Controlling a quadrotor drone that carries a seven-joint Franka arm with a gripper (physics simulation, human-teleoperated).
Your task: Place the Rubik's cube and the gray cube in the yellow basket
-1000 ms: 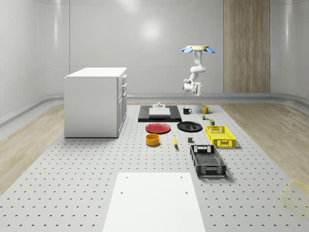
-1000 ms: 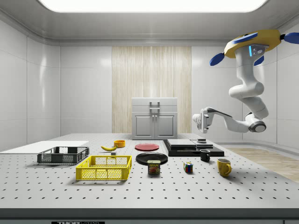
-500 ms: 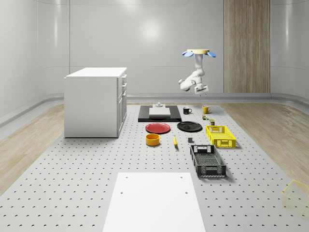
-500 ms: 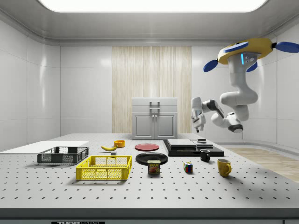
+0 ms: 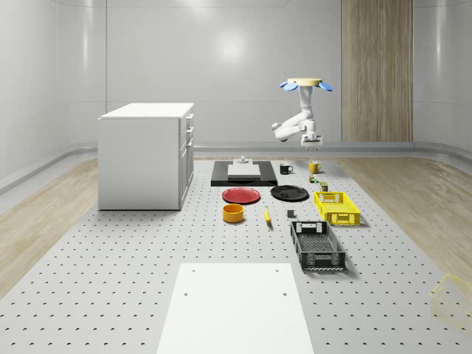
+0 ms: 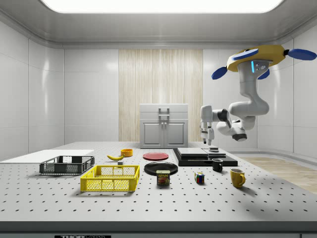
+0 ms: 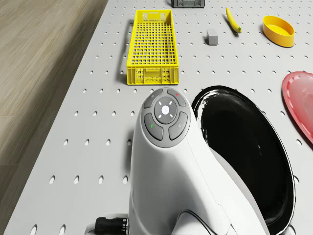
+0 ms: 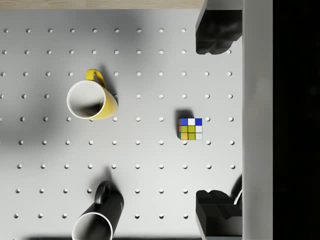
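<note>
The drone hovers above the far end of the table, its arm bent so the tool points down, fingers spread. The yellow basket lies nearer. Beneath the tool sits the Rubik's cube, between the mugs and the Spam can; the gray cube rests beside the basket.

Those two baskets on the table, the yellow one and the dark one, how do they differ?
The yellow basket is bright yellow; the black basket is dark. In the whole-scene view the yellow basket lies farther back, nearer the Rubik's cube, and the black basket sits in front of it. Both are open mesh crates, with nothing visible inside them.
</note>
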